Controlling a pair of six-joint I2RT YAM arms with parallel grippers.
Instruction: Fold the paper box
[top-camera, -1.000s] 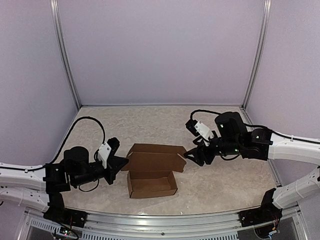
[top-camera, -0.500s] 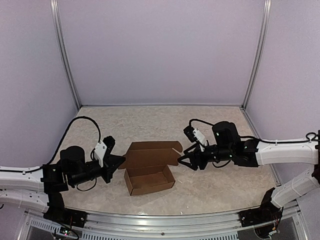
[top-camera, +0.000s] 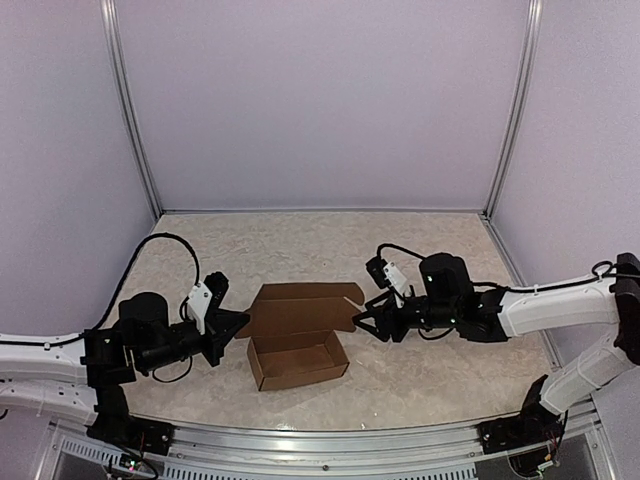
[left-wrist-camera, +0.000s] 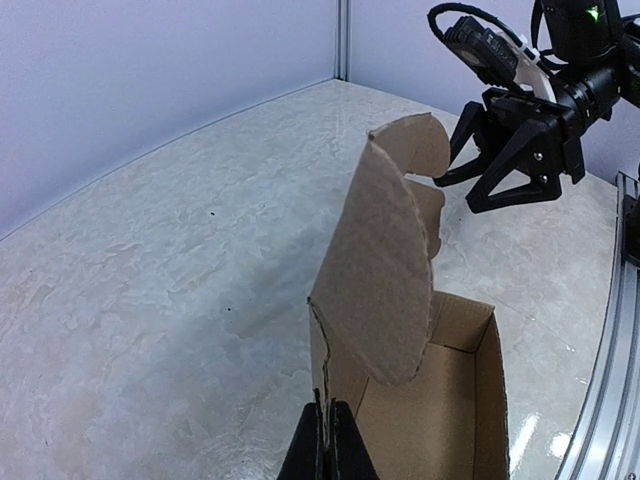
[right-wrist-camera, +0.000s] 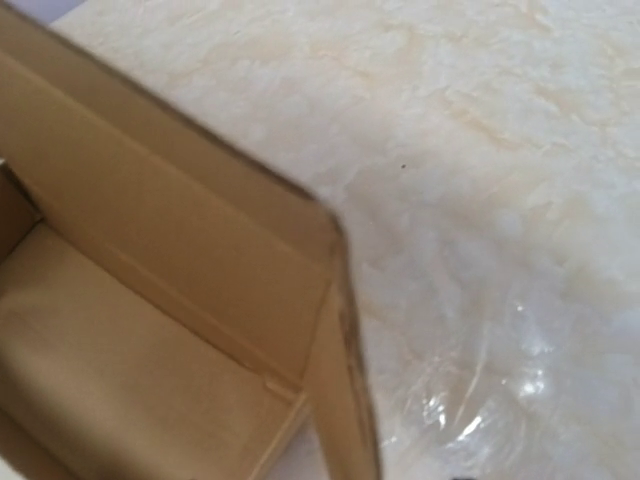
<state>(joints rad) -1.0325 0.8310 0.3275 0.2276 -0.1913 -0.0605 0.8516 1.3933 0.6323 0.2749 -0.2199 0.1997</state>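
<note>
Paper box (top-camera: 298, 362): plain brown card, part-formed, lying on the counter (top-camera: 430, 250) between the two arms, nearer the near edge than the back wall.
Tray portion: four low walls standing, open top facing up; its inside is bare card in the right wrist view.
Lid panel (top-camera: 300, 310): joined to the tray's far long wall and raised off the counter; in the left wrist view it stands steeply, seen nearly edge-on.
End tab (left-wrist-camera: 415, 145): rounded flap at the lid panel's right end, pointing toward the right arm.
Left gripper (top-camera: 228, 330): at the box's left end, well above the counter; fingers (left-wrist-camera: 340, 455) together, clamped on the thin card edge there.
Right gripper (top-camera: 366, 322): just beside the right end of the lid panel, aimed leftward; fingers apart, their tips close to the end tab. Whether a tip touches the card cannot be told.
Right wrist view: taken close up, showing only a box corner and pale counter; its own fingers are not seen there.
Counter: pale, marbled surface, glossy near the front.
Rail (top-camera: 330, 440): metal strip along the near edge, carrying both arm bases.
Walls (top-camera: 320, 100): plain lilac panels on three sides.
</note>
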